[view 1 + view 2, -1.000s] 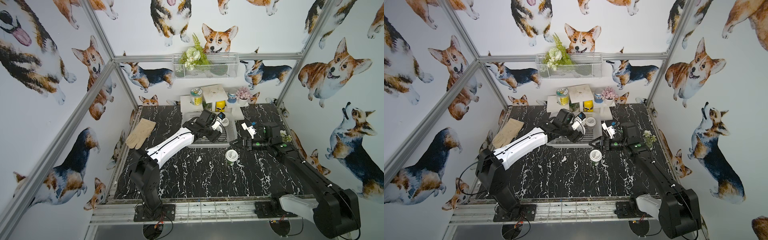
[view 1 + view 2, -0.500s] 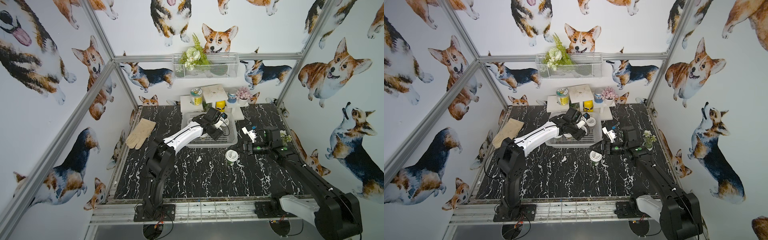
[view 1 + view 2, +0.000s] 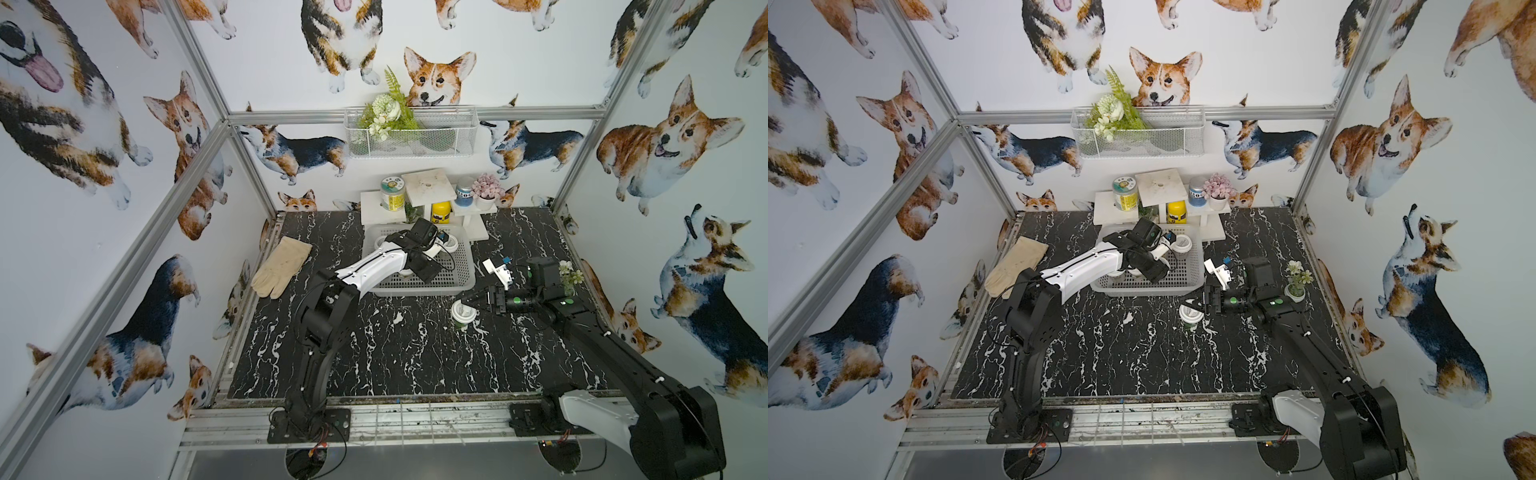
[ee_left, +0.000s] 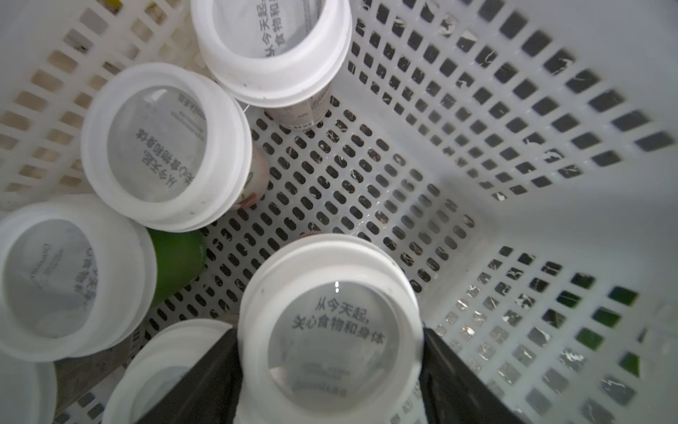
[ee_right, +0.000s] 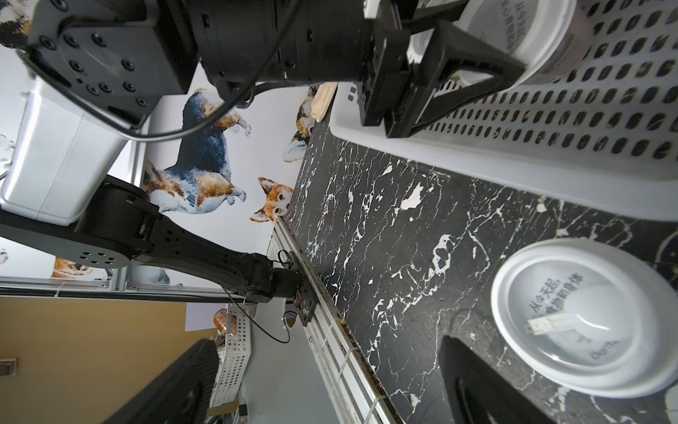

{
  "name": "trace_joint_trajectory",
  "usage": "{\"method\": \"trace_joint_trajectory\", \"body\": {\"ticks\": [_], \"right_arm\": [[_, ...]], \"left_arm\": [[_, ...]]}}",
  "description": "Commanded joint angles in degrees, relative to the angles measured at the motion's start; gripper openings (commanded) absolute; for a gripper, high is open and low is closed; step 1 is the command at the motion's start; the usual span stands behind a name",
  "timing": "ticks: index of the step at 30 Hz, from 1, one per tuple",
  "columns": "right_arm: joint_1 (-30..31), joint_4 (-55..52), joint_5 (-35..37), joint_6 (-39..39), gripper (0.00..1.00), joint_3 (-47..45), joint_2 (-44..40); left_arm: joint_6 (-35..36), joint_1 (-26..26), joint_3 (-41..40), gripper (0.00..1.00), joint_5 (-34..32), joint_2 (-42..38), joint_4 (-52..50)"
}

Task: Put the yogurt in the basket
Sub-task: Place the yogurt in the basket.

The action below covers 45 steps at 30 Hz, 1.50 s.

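The left end effector (image 4: 328, 336) was closed on a small white-lidded clear yogurt cup (image 4: 332, 352), low inside the white lattice plastic basket (image 3: 428, 286) at the surface's rear edge. It sat among stored cups (image 4: 161, 147), apparently for release. The right end effector (image 3: 469, 302), fully open and empty, sat just beside the outside cup (image 3: 464, 312), right of centre on the black marble surface (image 3: 374, 353), ready for pickup.

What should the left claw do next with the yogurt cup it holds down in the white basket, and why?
Probably open the left claw and let go. The yogurt cup it grips is upright, low inside the basket, beside other cups, with bare floor around it; whether it touches the floor is unclear.
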Motion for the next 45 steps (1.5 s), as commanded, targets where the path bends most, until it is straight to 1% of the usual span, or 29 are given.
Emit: {"method": "trace_joint_trajectory", "body": {"ticks": [1, 11, 15, 18, 22, 26, 29, 33, 37, 41, 43, 45], "right_arm": [[0.08, 3.36, -1.47, 1.39, 0.99, -0.15, -0.37], [0.07, 3.52, -1.78, 1.21, 0.99, -0.64, -0.10], [0.00, 3.62, -1.85, 1.17, 0.99, -0.68, -0.05], [0.00, 3.64, -2.04, 1.13, 1.00, -0.68, -0.01], [0.08, 3.77, -2.13, 1.21, 0.99, -0.68, 0.06], [0.01, 3.87, -2.13, 1.22, 0.99, -0.68, -0.01], [0.03, 3.85, -2.04, 1.30, 1.00, -0.59, 0.06], [0.08, 3.92, -1.21, 1.47, 1.00, 0.27, 0.13], [0.00, 3.49, 1.89, 1.28, 1.00, 2.13, 0.22], [0.06, -2.80, 11.04, -2.91, 0.99, 5.35, 0.60], [0.17, -6.69, 16.80, -5.21, 0.99, 6.71, 0.24], [0.97, -11.09, 24.91, -7.39, 0.98, 8.17, -0.72]], "left_arm": [[-0.26, 0.11, 0.83, 0.78, 0.88, 0.47, 0.09], [-0.74, 0.20, 1.68, 0.80, 1.31, 1.50, 1.66], [-0.77, 0.20, 2.61, 0.83, 0.87, 2.10, 1.24], [-0.64, 0.24, 2.59, 0.87, -0.23, 2.02, 1.52], [-0.90, 0.21, 2.24, 0.93, -0.82, 0.88, 2.67], [-1.57, 0.21, 1.78, 0.94, -0.45, -0.54, 4.29], [-2.27, 0.13, -0.08, 0.94, -0.02, -3.56, 7.45], [-3.96, 0.00, -4.74, 0.94, -0.09, -10.42, 13.75], [-7.19, -0.24, -13.11, 0.94, -1.12, -20.17, 22.75], [-12.39, -0.63, -27.24, 0.93, -4.49, -33.27, 33.86], [-14.81, -0.93, -34.20, 0.92, -5.46, -39.02, 38.21], [-17.07, -1.37, -40.87, 0.91, -7.30, -45.03, 41.11]]}}
